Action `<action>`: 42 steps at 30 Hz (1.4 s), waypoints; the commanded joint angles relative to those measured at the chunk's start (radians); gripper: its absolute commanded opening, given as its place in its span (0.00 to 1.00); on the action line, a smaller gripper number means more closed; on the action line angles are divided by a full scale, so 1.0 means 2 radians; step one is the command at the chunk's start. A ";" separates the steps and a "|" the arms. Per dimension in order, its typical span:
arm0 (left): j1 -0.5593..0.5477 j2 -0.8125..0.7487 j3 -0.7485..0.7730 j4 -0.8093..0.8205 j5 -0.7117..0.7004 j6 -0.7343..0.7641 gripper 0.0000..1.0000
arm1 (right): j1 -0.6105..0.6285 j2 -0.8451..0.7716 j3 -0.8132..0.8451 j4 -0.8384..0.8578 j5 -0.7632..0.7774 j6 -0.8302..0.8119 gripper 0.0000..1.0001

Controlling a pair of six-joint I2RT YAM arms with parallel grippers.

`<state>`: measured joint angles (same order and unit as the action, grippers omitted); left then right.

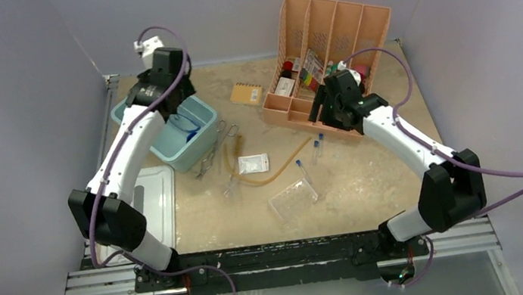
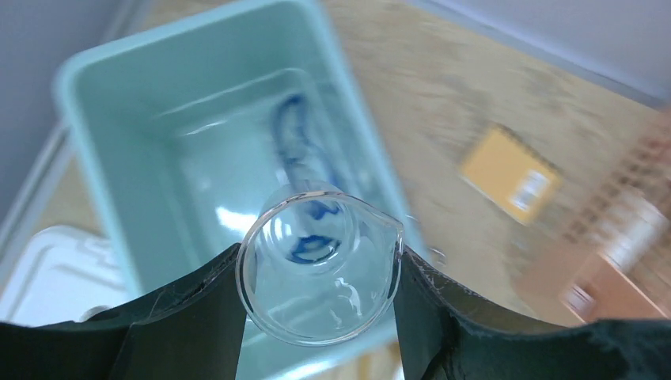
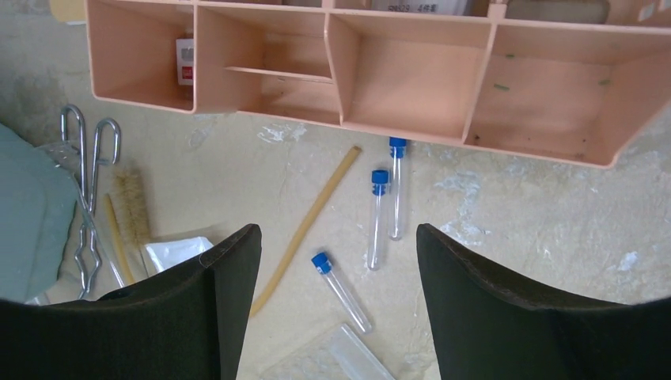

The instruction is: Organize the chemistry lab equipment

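Holding a clear beaker (image 2: 320, 317) clamped between its fingers, the left gripper (image 2: 318, 269) is hanging above the teal bin (image 2: 103, 103) at the far left. Something blue is lying inside the bin, probably the goggles (image 2: 286, 131), but the view is blurred. The right gripper (image 3: 336, 241) is hovering with its fingers wide apart and gripping nothing, over three tubes (image 3: 375, 218) that are lying on the table (image 3: 538, 222) just near of the divider (image 3: 396, 71). The tubing (image 3: 305, 229) is lying just left of them. The tongs (image 3: 87, 198), a brush (image 3: 133, 210) and the bag (image 3: 178, 253) are lying further left, beside the bin. The rack (image 1: 293, 198) is sitting nearer, in the middle. The notepad (image 1: 246, 93) is lying far, between bin and divider.
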<state>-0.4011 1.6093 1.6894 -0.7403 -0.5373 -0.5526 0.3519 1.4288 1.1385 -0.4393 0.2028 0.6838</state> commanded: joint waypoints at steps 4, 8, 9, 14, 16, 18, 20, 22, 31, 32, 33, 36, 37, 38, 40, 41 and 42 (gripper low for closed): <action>0.116 0.000 -0.075 0.018 -0.006 -0.051 0.42 | -0.002 0.033 0.032 0.030 -0.025 -0.028 0.73; 0.143 0.042 -0.085 0.037 -0.001 -0.084 0.42 | -0.002 0.069 0.054 0.049 -0.022 -0.085 0.73; 0.151 0.053 -0.083 0.035 0.004 -0.097 0.42 | -0.003 0.078 0.064 0.048 -0.018 -0.101 0.73; 0.161 0.101 -0.075 0.061 0.018 -0.142 0.42 | -0.002 0.106 0.089 0.054 -0.005 -0.152 0.73; 0.162 0.128 -0.059 0.055 0.008 -0.157 0.42 | -0.002 0.110 0.088 0.061 -0.008 -0.158 0.73; 0.164 0.147 -0.053 0.050 -0.011 -0.167 0.42 | -0.003 0.116 0.085 0.068 -0.012 -0.160 0.73; 0.169 0.156 -0.059 0.063 -0.023 -0.172 0.42 | -0.003 0.122 0.086 0.070 -0.018 -0.160 0.73; 0.177 0.165 -0.059 0.066 -0.035 -0.182 0.41 | -0.002 0.126 0.088 0.074 -0.022 -0.164 0.73; 0.200 0.203 -0.045 0.078 -0.038 -0.206 0.48 | -0.006 0.156 0.127 0.069 -0.019 -0.171 0.73; 0.201 0.207 -0.041 0.080 -0.034 -0.209 0.50 | -0.006 0.158 0.130 0.068 -0.018 -0.171 0.73; 0.210 0.210 -0.038 0.081 -0.030 -0.212 0.52 | -0.005 0.160 0.132 0.067 -0.017 -0.171 0.73; 0.213 0.208 -0.029 0.082 -0.022 -0.213 0.60 | -0.005 0.162 0.141 0.066 -0.016 -0.173 0.73; 0.212 0.205 -0.028 0.081 -0.021 -0.212 0.62 | -0.005 0.163 0.143 0.066 -0.016 -0.174 0.73; 0.212 0.203 -0.027 0.080 -0.022 -0.212 0.64 | -0.006 0.164 0.145 0.066 -0.015 -0.175 0.73; 0.212 0.194 -0.026 0.077 -0.024 -0.209 0.67 | -0.005 0.165 0.149 0.065 -0.015 -0.177 0.74; 0.213 0.189 -0.025 0.074 -0.027 -0.208 0.69 | -0.006 0.165 0.150 0.065 -0.015 -0.178 0.74; 0.213 0.184 -0.024 0.074 -0.029 -0.205 0.70 | -0.006 0.166 0.151 0.065 -0.015 -0.178 0.74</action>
<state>0.0143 2.0396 1.5902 -0.6083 -0.5762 -0.9562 0.3454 1.7615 1.3876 -0.3237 0.1650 0.3500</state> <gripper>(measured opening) 0.676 0.736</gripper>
